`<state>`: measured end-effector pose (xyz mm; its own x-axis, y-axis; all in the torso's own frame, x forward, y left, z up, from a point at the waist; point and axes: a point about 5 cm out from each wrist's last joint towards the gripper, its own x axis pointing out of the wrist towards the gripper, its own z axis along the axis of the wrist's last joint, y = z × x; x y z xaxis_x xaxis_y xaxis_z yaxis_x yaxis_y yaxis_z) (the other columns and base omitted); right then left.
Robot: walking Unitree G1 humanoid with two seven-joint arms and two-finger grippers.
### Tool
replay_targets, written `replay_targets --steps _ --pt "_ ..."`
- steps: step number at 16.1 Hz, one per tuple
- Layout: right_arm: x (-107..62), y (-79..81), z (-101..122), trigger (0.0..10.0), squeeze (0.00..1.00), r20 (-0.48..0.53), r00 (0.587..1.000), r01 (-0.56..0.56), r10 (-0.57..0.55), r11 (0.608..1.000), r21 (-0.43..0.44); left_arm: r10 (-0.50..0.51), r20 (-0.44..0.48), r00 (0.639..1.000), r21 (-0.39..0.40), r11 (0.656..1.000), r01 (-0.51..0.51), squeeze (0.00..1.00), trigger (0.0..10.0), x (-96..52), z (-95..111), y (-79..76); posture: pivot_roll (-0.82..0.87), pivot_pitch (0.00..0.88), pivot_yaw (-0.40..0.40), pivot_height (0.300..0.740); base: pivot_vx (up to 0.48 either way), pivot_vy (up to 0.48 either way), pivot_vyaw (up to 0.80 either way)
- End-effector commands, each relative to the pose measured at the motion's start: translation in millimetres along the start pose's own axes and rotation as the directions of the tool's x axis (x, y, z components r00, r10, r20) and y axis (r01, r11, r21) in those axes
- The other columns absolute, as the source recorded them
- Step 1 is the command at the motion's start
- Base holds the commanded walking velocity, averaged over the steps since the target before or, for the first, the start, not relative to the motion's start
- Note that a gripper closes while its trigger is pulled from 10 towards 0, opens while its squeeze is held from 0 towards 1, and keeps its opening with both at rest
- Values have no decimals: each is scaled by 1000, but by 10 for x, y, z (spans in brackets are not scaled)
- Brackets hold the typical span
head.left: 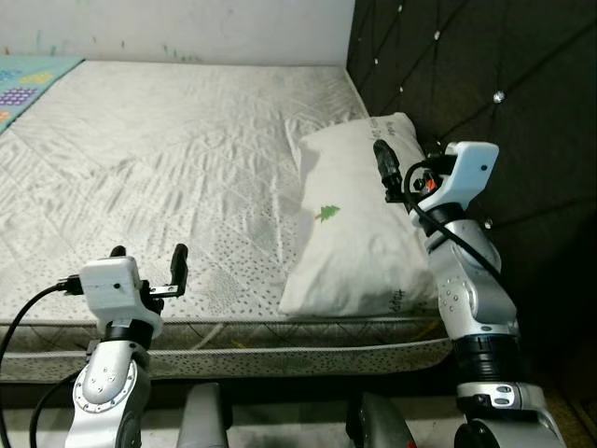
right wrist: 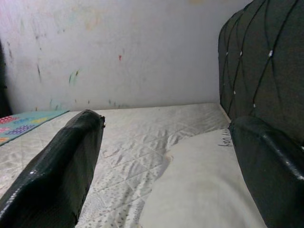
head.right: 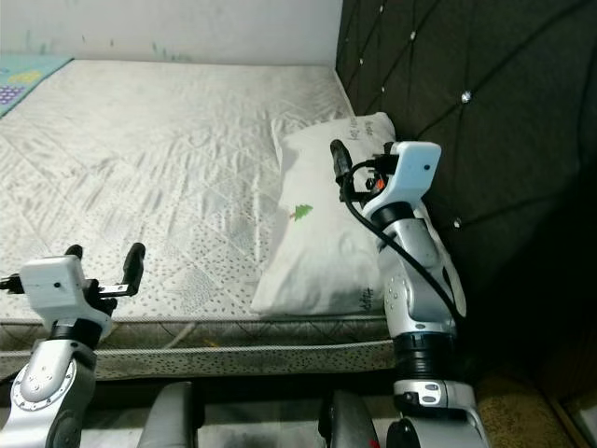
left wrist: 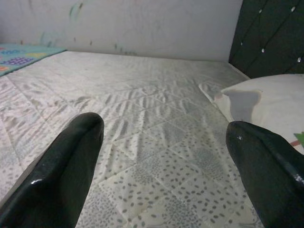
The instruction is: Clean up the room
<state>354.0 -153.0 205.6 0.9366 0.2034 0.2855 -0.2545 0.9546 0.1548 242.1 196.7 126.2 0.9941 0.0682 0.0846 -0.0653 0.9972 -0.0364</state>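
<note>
A white pillow [head.left: 359, 224] with a small green tree print lies at the right end of the bare quilted mattress [head.left: 168, 159], against the dark headboard. My right gripper [head.left: 396, 168] hovers over the pillow's far half, open, with nothing between its fingers; the right wrist view looks along the pillow [right wrist: 204, 180] toward the wall. My left gripper [head.left: 149, 252] is open and empty just above the mattress's near edge, left of the pillow. In the left wrist view the pillow [left wrist: 266, 97] lies off toward one finger's side.
A dark tufted headboard [head.left: 485, 75] with shiny studs stands close behind my right arm. A colourful play mat [head.left: 28, 79] lies at the far left corner of the bed. A marked white wall [head.left: 187, 28] runs along the far side.
</note>
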Motion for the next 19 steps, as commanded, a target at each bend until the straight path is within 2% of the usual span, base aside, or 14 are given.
replay_targets --steps 1,7,10,15,17,19 --pt "-5 5 79 10000 0 17 1000 1 -1 1000 -10 -21 11 1000 4 1000 21 0 10000 33 22 -31 9 0 -7 676 0 0 0" --pt "16 -16 85 10000 0 -6 1000 -3 3 999 -46 -36 20 999 5 999 36 0 10000 105 37 -46 8 0 -1 738 0 0 0" --pt "72 -90 105 10000 0 -18 1000 -27 25 994 -102 -48 67 997 7 999 48 0 10000 146 179 -56 13 0 0 740 0 0 0" --pt "163 -149 121 10000 0 -54 996 -78 68 977 -201 -71 86 994 -20 997 73 0 10000 204 245 -68 11 0 15 740 0 0 0" --pt "210 -191 120 10000 0 -67 997 -59 45 974 -219 -101 92 991 -8 995 102 0 10000 219 281 -107 6 0 25 740 0 0 0" --pt "204 -260 41 10000 0 -103 995 -18 -6 972 -234 -107 73 992 -2 994 107 0 10000 214 215 -134 -3 0 30 740 0 0 0"
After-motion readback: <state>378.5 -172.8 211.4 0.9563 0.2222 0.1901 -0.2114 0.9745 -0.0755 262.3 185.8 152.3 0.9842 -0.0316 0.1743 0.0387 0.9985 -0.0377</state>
